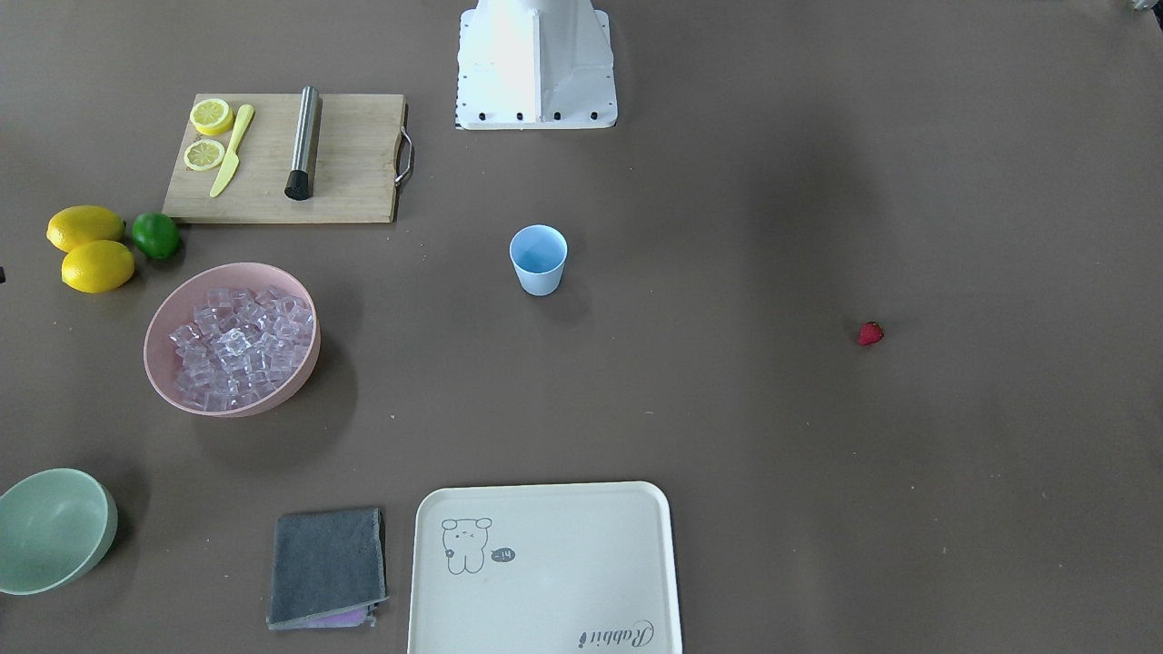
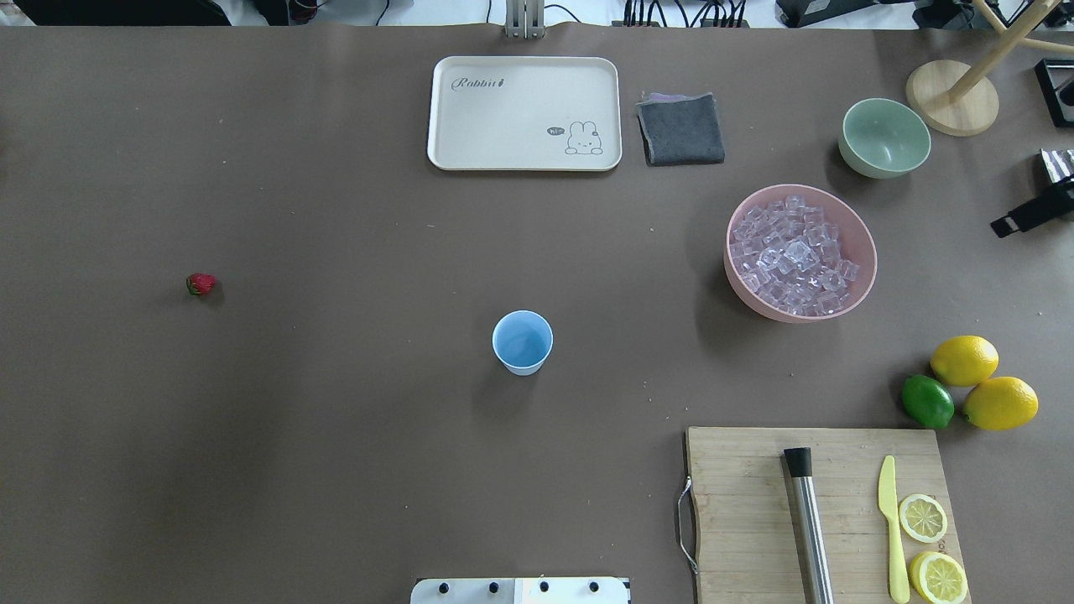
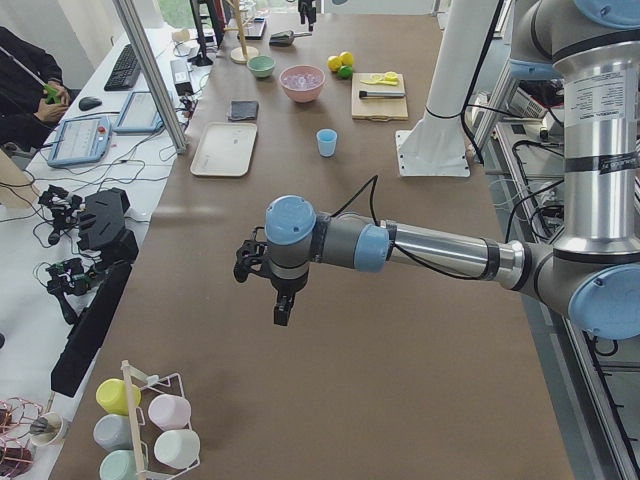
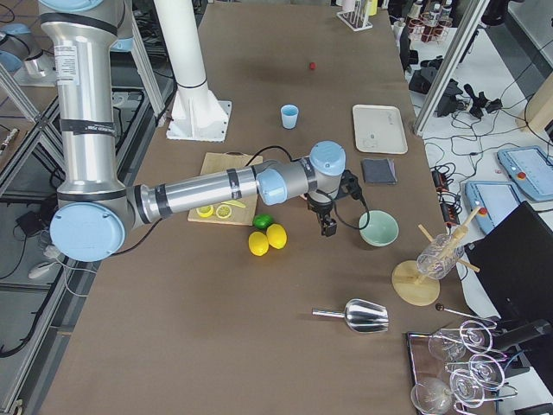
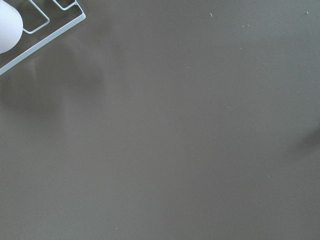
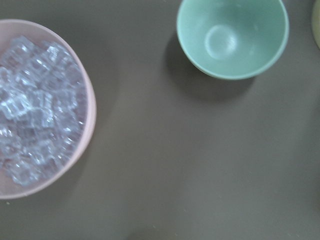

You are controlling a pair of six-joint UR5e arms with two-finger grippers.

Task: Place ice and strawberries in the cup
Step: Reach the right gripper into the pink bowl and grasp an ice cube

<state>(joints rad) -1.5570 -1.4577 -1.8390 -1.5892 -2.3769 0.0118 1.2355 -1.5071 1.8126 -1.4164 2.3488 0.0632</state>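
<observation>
Front-facing view: the cup is standing upright near the middle of the tabletop. The strawberry is lying alone, well apart from the cup, on the robot's left side. The ice is filling the pink bowl on the robot's right side. No tool is showing here.

Overhead view: the layout is reading the same, and the cup is showing a bare bottom.

Exterior left view: the left tool is hanging downward over bare tabletop, well apart from the cup far down the table. Whether it is released or clenched cannot be told.

Exterior right view: the right tool is pointing down near the green bowl. The cup and the strawberry are lying well beyond it. Its state cannot be told either.

Left wrist view: only bare tabletop and a corner of a wire rack are showing.

Right wrist view: the ice-filled pink bowl is sitting at one edge and the green bowl at another, with bare tabletop between them.
</observation>
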